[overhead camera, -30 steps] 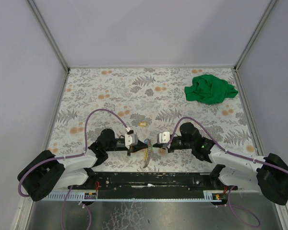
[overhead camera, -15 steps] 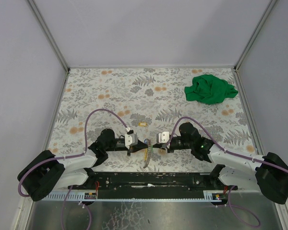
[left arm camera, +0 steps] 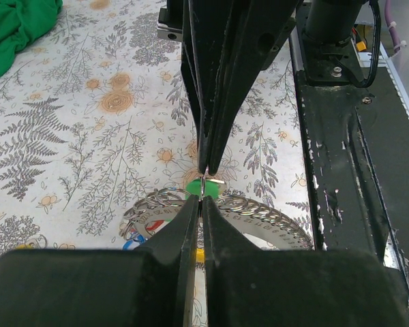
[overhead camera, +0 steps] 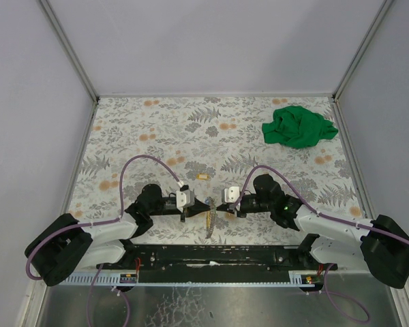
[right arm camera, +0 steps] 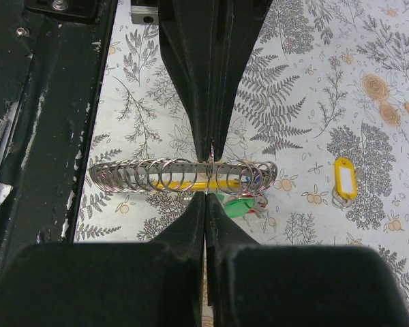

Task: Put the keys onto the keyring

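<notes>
My two grippers meet tip to tip low over the near table, the left gripper (overhead camera: 206, 203) and the right gripper (overhead camera: 217, 204), both shut. Between their tips a thin silvery keyring (left arm camera: 204, 182) shows edge-on, pinched from both sides. From it hangs a metal strip threaded with several rings (right arm camera: 184, 174), plus red and blue tags (left arm camera: 131, 236). A green-tagged key (right arm camera: 236, 206) sits right under the ring. A yellow-tagged key (right arm camera: 344, 180) lies alone on the floral table (overhead camera: 123, 136), also visible from above as the yellow-tagged key (overhead camera: 204, 177). In the wrist views, the left gripper (left arm camera: 201, 201) and the right gripper (right arm camera: 206, 196) are shut.
A big green cloth (overhead camera: 298, 126) lies bunched at the far right corner. The black base rail (left arm camera: 354, 136) runs along the near edge just beside the grippers. Grey walls enclose the table on three sides.
The right arm has barely moved, and the hanging bunch of rings has swung slightly. Both grippers stay shut and tip to tip.
</notes>
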`<state>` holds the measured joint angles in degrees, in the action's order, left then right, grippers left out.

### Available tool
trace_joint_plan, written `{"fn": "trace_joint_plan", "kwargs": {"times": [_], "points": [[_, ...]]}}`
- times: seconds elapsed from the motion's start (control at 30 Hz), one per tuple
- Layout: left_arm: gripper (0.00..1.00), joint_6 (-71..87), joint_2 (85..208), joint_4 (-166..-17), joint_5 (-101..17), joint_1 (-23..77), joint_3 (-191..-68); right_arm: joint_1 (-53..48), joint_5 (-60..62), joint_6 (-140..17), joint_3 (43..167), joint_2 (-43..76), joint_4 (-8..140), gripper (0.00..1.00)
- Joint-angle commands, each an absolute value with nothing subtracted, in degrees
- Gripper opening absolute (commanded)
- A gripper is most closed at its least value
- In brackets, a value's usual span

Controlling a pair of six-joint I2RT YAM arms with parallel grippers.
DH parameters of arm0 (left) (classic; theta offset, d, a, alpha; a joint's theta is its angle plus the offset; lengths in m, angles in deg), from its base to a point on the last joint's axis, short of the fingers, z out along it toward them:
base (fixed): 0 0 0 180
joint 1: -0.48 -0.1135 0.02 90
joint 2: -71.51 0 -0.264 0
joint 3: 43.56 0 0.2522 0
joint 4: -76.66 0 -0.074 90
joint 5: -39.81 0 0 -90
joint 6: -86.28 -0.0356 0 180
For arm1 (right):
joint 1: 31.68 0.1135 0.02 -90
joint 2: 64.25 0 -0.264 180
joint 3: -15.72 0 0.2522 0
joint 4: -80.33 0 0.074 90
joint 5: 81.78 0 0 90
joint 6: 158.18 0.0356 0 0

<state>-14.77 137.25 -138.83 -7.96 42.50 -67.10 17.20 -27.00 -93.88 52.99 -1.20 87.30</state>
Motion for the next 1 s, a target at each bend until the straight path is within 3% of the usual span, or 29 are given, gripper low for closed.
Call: {"fn": "trace_joint_plan", "kwargs": {"times": [0.0, 0.97], "points": [[0.00, -14.17, 137.78, -145.55, -7.14, 42.85, -66.98, 18.35, -29.22, -92.85, 55.63, -1.37, 92.99, 0.00], [0.00, -12.13, 137.82, -144.03, -9.17, 43.21, -67.97, 18.66, -28.82, -93.06, 54.51, -3.60, 95.12, 0.00]]}}
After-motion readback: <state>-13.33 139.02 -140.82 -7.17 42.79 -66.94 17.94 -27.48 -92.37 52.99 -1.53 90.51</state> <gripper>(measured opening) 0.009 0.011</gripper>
